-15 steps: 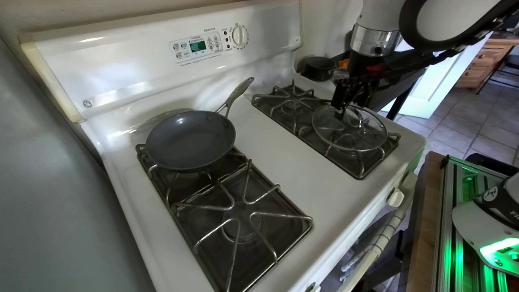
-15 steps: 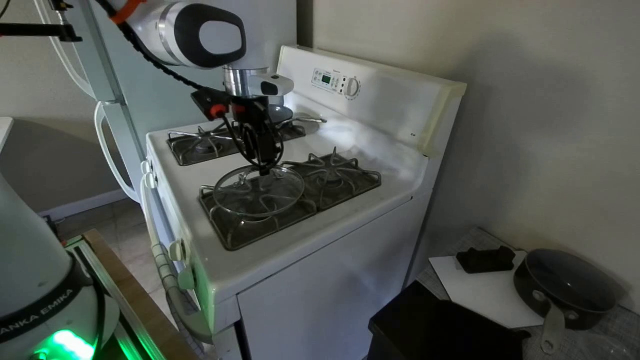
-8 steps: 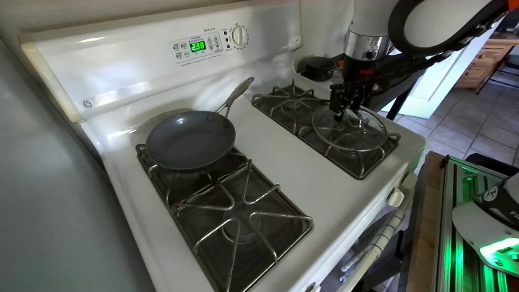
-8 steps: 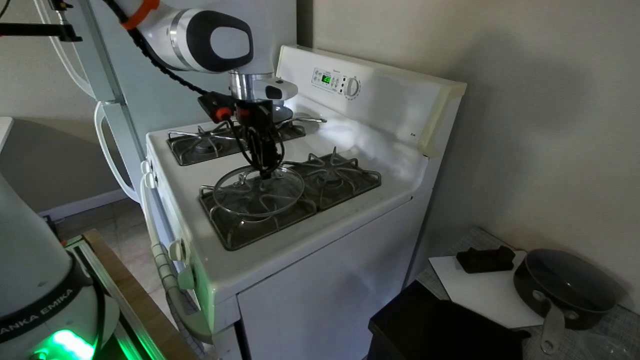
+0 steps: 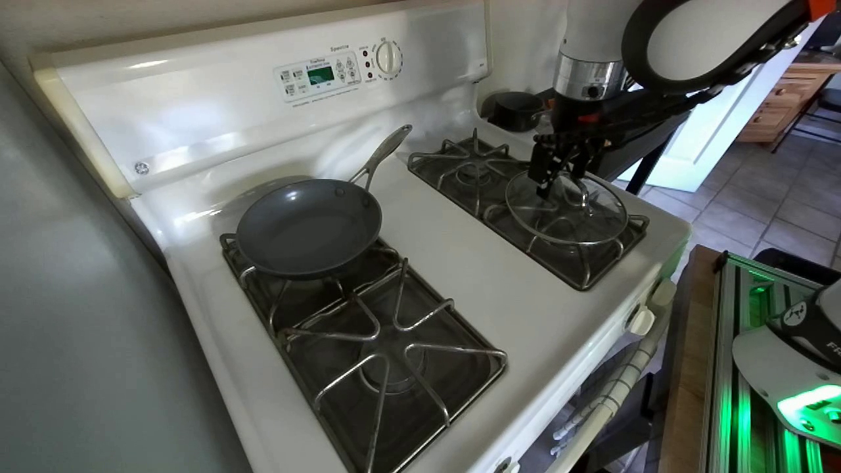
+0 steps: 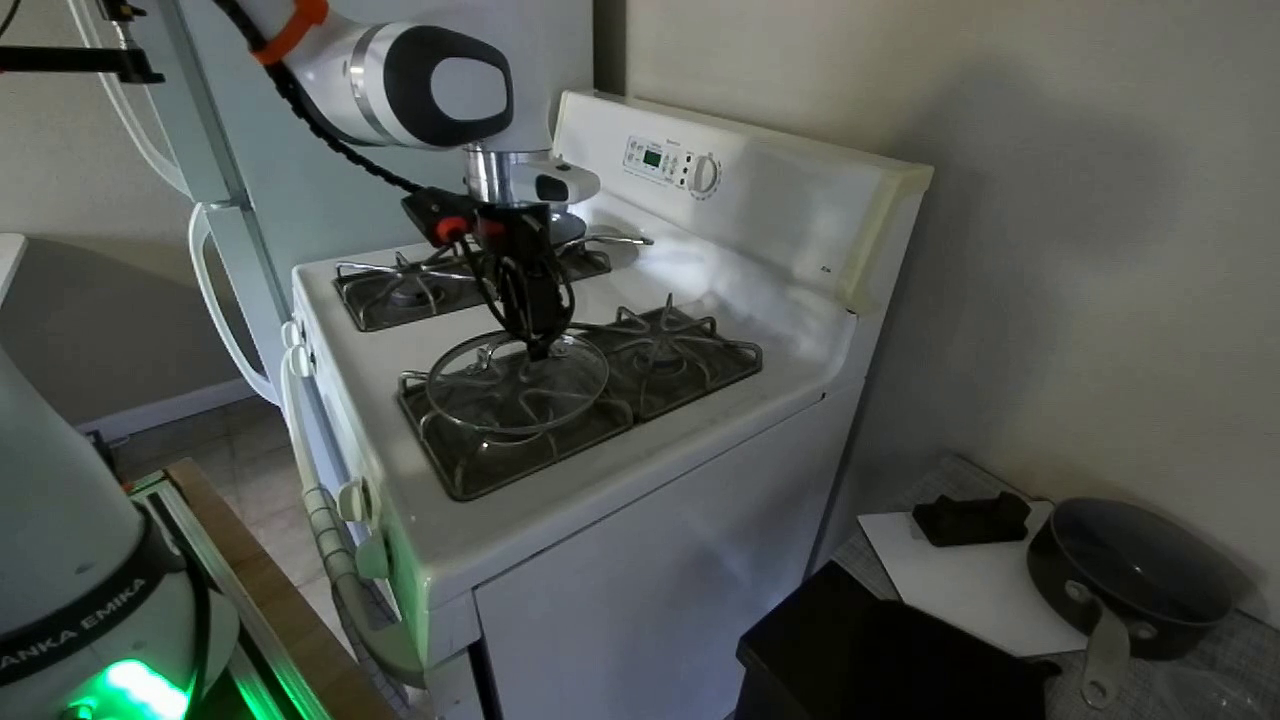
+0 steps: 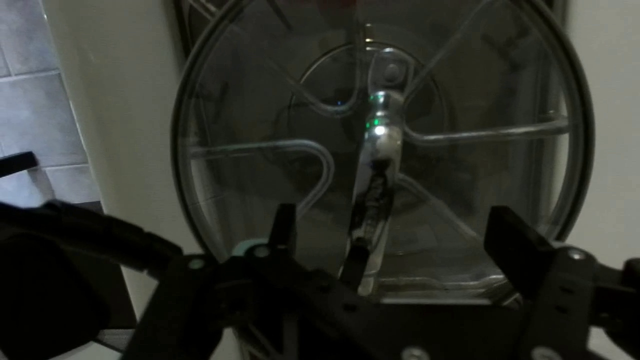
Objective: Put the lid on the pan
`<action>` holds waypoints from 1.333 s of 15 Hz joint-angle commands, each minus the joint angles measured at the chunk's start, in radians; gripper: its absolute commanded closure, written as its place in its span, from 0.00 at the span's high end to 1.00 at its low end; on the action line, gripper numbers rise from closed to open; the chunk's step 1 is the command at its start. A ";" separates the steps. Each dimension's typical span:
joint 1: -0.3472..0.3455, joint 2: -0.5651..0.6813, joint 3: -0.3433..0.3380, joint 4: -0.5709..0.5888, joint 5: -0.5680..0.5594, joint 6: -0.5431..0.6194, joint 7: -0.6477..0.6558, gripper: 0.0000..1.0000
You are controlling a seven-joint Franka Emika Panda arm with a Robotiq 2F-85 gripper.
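Wrist view gives me the end effector [image 7: 394, 226] with its fingers [image 7: 507, 235] spread wide and gripping nothing; seen from there, the metal handle [image 7: 381, 150] of the glass lid [image 7: 345, 130] runs between them, though whether either finger touches it I cannot tell. In both exterior views the lid lies on a front grate [image 5: 587, 266] of the white stove [image 5: 453, 263], the arm [image 6: 440, 90] reaching over it. Across the stove, well apart from the lid, the grey pan [image 5: 309, 226] sits on a rear grate [image 5: 276, 303], its long handle [image 5: 386, 150] slanting up toward the back panel [image 5: 217, 98]. Over beside the stove, a dark saucepan [image 6: 1130, 575] stands by a flat white sheet [image 6: 960, 590].
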 commanded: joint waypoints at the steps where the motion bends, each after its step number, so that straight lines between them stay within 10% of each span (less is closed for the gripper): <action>1: 0.003 0.003 -0.007 0.013 -0.019 -0.045 0.021 0.78; 11: 0.009 -0.019 -0.005 0.008 -0.021 -0.077 0.023 0.00; 20: 0.013 -0.038 -0.005 0.013 -0.013 -0.082 0.020 0.00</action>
